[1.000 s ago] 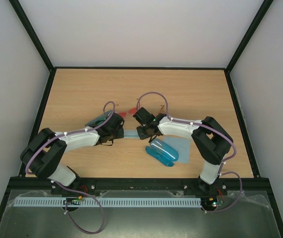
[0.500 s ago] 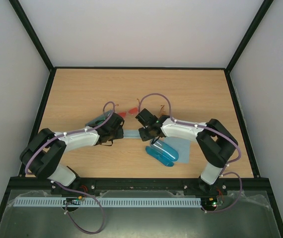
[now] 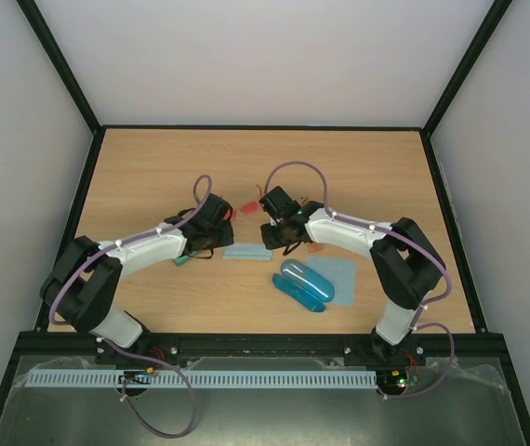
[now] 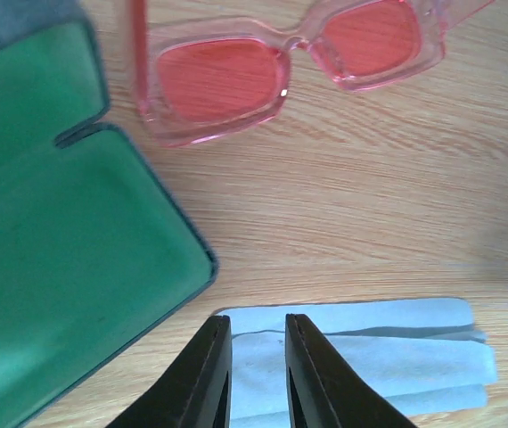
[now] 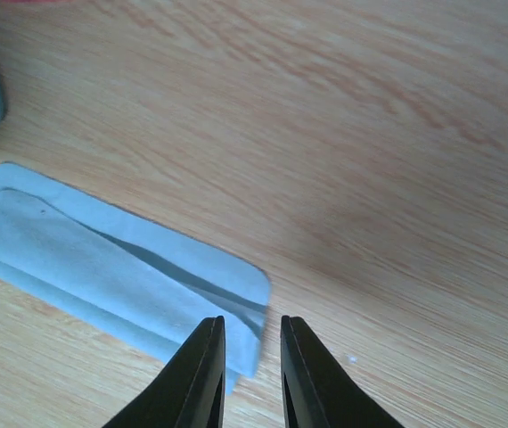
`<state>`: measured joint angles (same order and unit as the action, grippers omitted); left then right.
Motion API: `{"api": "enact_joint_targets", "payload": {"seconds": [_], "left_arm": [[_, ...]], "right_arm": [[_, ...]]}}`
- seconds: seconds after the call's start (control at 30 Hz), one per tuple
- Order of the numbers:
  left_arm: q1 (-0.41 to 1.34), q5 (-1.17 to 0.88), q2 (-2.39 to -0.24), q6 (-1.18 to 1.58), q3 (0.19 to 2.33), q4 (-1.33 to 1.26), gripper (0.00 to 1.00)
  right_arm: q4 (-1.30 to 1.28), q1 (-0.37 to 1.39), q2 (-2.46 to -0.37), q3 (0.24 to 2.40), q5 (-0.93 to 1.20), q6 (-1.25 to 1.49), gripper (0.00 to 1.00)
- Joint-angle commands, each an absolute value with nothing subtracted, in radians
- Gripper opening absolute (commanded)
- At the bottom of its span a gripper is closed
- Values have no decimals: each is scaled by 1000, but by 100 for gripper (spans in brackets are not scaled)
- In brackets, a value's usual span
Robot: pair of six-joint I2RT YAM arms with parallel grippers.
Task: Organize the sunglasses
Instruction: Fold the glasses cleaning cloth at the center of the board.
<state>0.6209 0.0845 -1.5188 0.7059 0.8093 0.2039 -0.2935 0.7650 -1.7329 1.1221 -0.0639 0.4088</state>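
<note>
Apparently busy with the wiping cloth, not with the main item. Shows the left gripper (image 4: 256, 321) above one end of the folded pale blue cloth (image 4: 370, 357), jaws a narrow slit apart and clamped on nothing. Shows the right gripper (image 5: 250, 323) above the opposite end, jaws parted just as slightly and equally empty.

Makes sense as a two-ended arrangement: with one arm at each end, allows a limp square to be doubled into a flat strip, probably narrow enough to go into a case. Leaves that strip flat on the bench (image 4: 370, 205), between the arms and within reach of both.

Puts the pink sunglasses (image 4: 254, 76) on the bare wood just beyond, untouched, near the rim of the open green case (image 4: 67, 267) but outside it, and apart from the cloth. Suggests, with the lid thrown back and the lining bare, a case ready to receive them.

Has the blue case (image 3: 304, 283) and a second, unfolded cloth (image 3: 341, 271) nearer the right arm's base, likely a second kit. Judged from this: pink sunglasses not yet packed.
</note>
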Motion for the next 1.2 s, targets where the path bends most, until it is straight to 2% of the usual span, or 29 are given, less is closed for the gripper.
{"api": "enact_joint_targets", "payload": {"seconds": [0.0,0.27,1.17], "left_arm": [[616,20,-1553,674,860,268,21],[618,-7,-1603,647,851,277,11],[637,32,-1667,645,859,278,8]], "right_arm": [[-361,771,-1782,1160,25,400,19],[-394,771,-1822,1160,46,402,19],[-400,773,-1873,1182,23,404,20]]}}
